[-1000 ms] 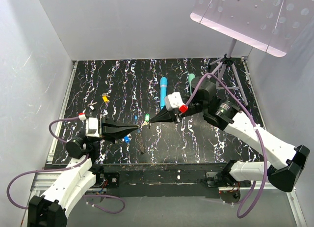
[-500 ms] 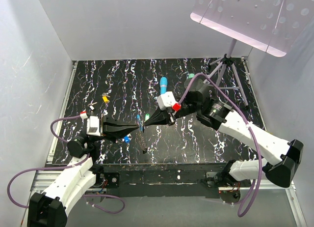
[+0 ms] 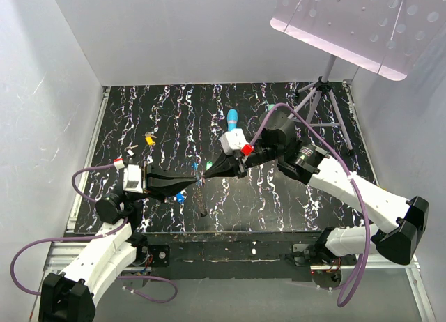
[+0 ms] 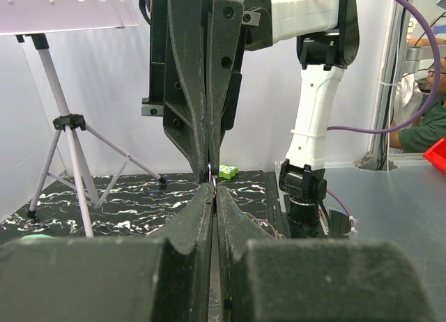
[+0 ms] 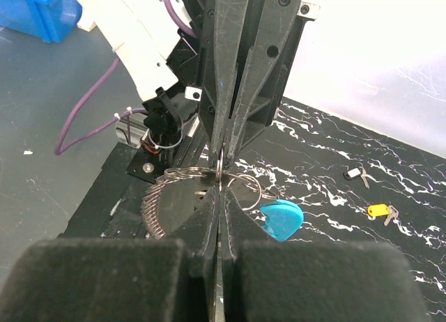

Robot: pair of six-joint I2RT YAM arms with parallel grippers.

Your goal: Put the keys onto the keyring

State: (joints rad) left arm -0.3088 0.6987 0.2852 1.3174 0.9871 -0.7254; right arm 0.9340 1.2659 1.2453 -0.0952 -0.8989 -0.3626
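The task looks hardly begun. The left gripper (image 3: 196,177) and the right gripper (image 3: 208,171) meet tip to tip above the tabletop (image 3: 279,196), towards its near edge, and both are closed tight on the thin wire of the keyring (image 5: 240,185). A blue piece (image 5: 281,219) hangs beside the wire; I cannot tell if it is threaded. The yellow key (image 3: 148,138) and pale key (image 5: 355,173) lie loose towards the left edge, the green key (image 3: 209,166) and blue key (image 3: 180,196) near the grippers — all not yet on.

Robotics lab test cell, white panel walls (image 3: 181,29) boxing in a black marbled worktop (image 3: 279,203), perforated panel (image 3: 348,22) on a tripod (image 4: 70,121), blue bin (image 5: 38,12) beyond
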